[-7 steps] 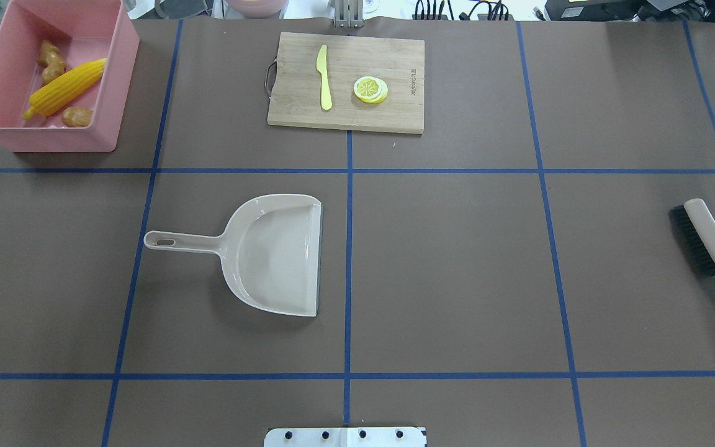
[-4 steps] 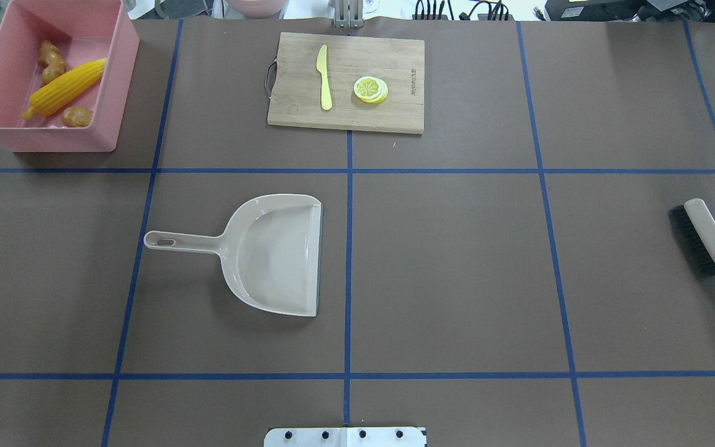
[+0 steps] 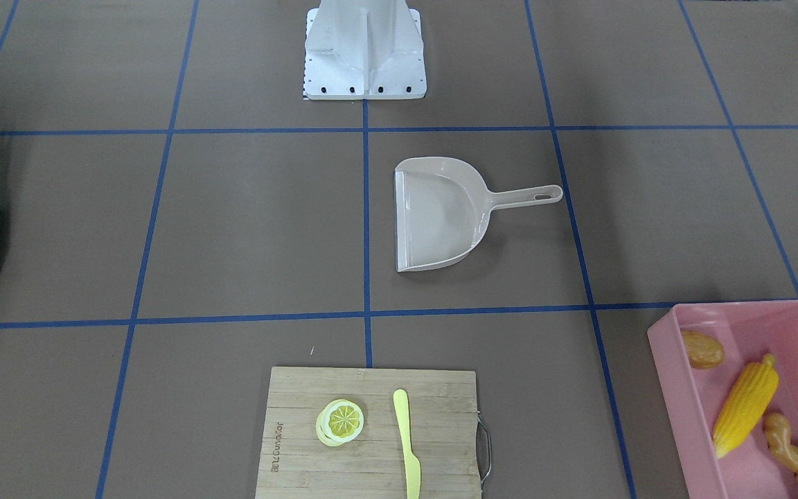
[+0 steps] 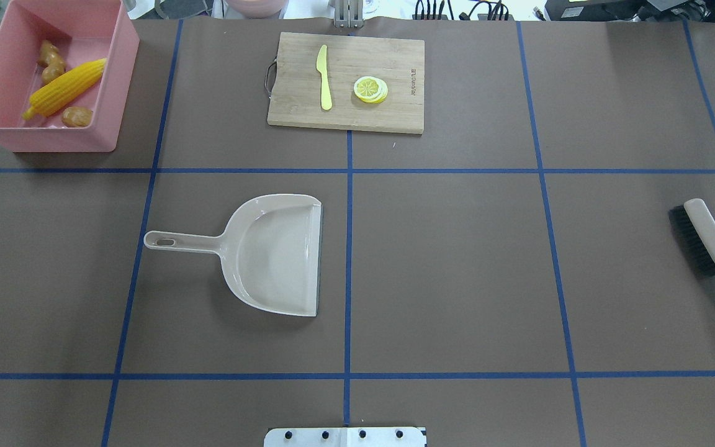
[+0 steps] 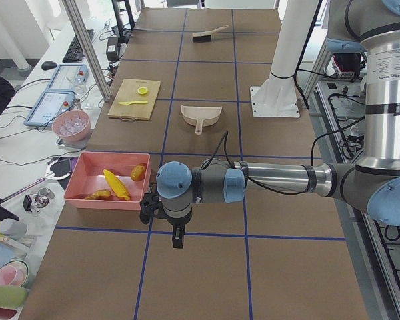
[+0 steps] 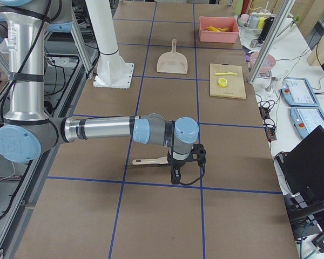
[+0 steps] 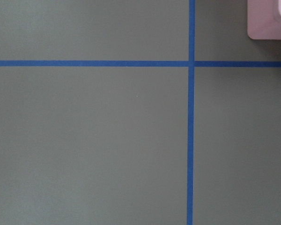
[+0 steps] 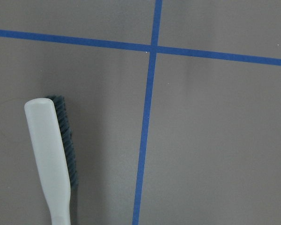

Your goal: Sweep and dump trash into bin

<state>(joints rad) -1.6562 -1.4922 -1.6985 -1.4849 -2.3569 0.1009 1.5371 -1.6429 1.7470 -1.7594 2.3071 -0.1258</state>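
Observation:
The pink bin [image 4: 41,139] stands at the far left corner of the table. In it lie the corn cob [image 4: 66,89], the ginger root [image 4: 51,62] and the potato-like lump [image 4: 76,115]; the front-facing view shows the corn [image 3: 745,405] in the bin [image 3: 669,388] too. The empty beige dustpan [image 4: 277,254] lies flat left of centre. The brush [image 4: 705,239] lies at the right edge. My left gripper [image 5: 177,237] hangs beside the bin's near corner [image 7: 267,21]. My right gripper [image 6: 186,172] hangs by the brush [image 8: 49,154]. I cannot tell whether either is open or shut.
A wooden cutting board [image 4: 345,81] at the far middle holds a yellow knife [image 4: 324,77] and lemon slices [image 4: 370,89]. The robot's white base plate [image 3: 364,48] stands at the near middle edge. Blue tape lines cross the brown table.

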